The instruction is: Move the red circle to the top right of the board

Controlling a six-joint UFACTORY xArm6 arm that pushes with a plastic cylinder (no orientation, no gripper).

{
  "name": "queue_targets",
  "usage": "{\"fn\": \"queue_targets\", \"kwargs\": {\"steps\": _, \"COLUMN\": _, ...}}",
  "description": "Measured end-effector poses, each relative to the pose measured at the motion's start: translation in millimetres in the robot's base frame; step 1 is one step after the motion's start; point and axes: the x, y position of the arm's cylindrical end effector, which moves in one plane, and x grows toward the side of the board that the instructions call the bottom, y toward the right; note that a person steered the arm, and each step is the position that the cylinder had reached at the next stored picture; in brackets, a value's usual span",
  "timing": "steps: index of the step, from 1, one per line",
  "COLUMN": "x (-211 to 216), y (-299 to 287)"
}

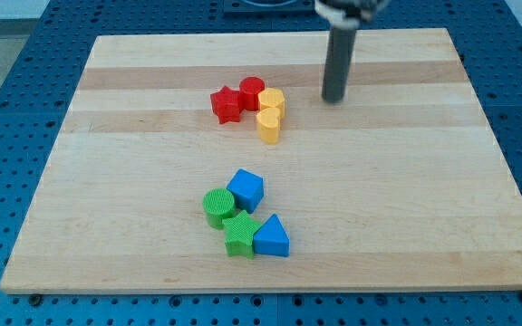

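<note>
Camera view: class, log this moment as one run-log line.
my tip: right of upper cluster, touching nothing | red circle: against red star and yellow blocks | top right: not reached

No text, label, brand, number or sign can be read anywhere in the camera view. The wooden worktop [406, 226] shows only plain grain from edge to edge, and the coloured blocks on it carry plain surfaces with no markings. The blue perforated surface beyond the worktop's edges is likewise unmarked.
</note>
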Motion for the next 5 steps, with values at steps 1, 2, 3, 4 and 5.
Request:
{"fn": "queue_targets", "kwargs": {"steps": 1, "x": -77, "y": -39}}
{"fn": "queue_targets", "kwargs": {"steps": 2, "x": -75, "y": -80}}
{"fn": "queue_targets", "kwargs": {"steps": 3, "x": -63, "y": -169}}
{"fn": "queue_targets", "kwargs": {"steps": 4, "x": -27, "y": -257}}
{"fn": "queue_targets", "kwargs": {"steps": 5, "x": -16, "y": -279}}
